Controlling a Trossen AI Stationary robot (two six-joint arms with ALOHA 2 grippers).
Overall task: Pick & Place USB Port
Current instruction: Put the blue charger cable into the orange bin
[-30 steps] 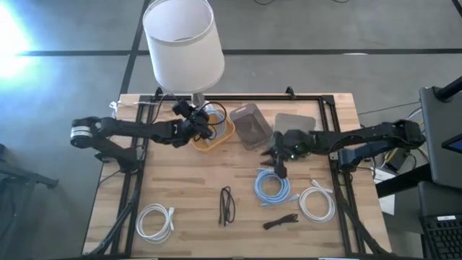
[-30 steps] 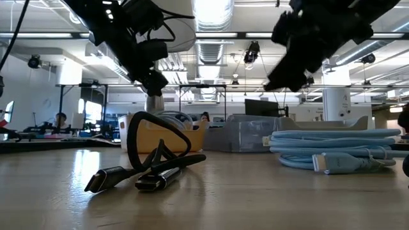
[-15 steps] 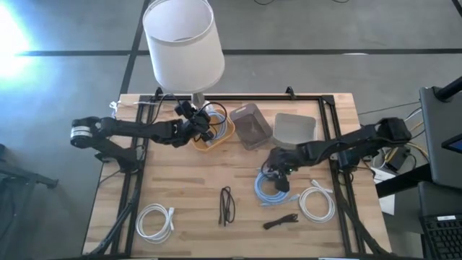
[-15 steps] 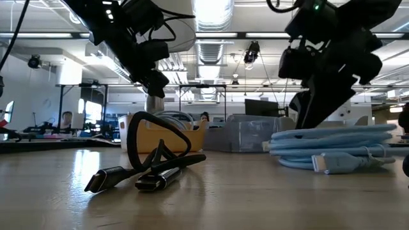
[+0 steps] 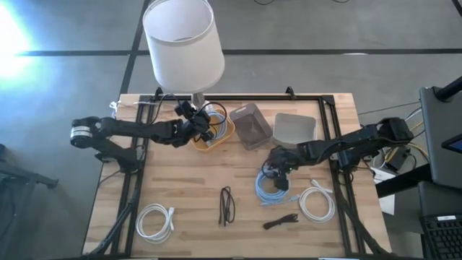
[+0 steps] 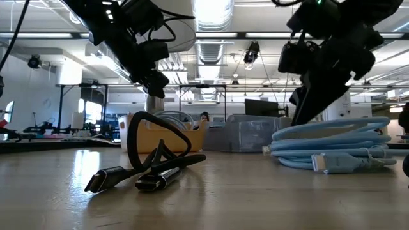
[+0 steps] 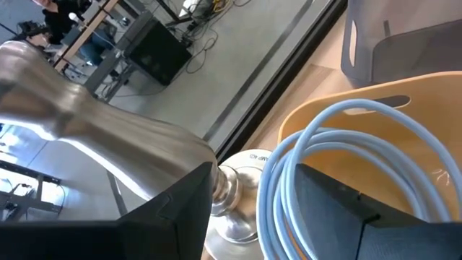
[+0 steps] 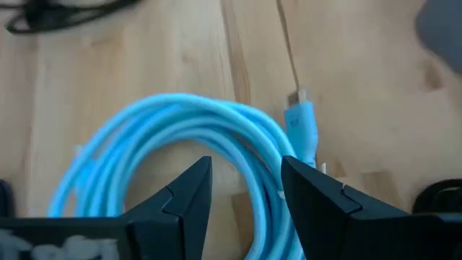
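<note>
Right gripper [image 5: 277,170] sits low over the coiled light-blue USB cable [image 5: 271,188], jaws apart w/ one side of the coil's strands between the fingers [image 8: 184,198], not yet clamped. Coil lies at 6 o'clock from my gripper on the wooden tabletop [image 5: 188,195], its connector [image 8: 301,121] pointing toward 12 in the right wrist view. Right arm's far nearer; left gripper [image 5: 193,124] hangs open at the yellow bin [image 5: 216,141].

In the right wrist view we lose much of the blue cable coil [image 8: 195,137] under the picture's edge and behind the right gripper's fingers [image 8: 184,191]. At five o'clock on the worktop [image 5: 180,188] the small black cable [image 5: 280,222] is too small to identify. In the left wrist view the yellow bin [image 7: 404,119] is cut off, and the lamp's foot [image 7: 242,195] is half hidden.
</note>
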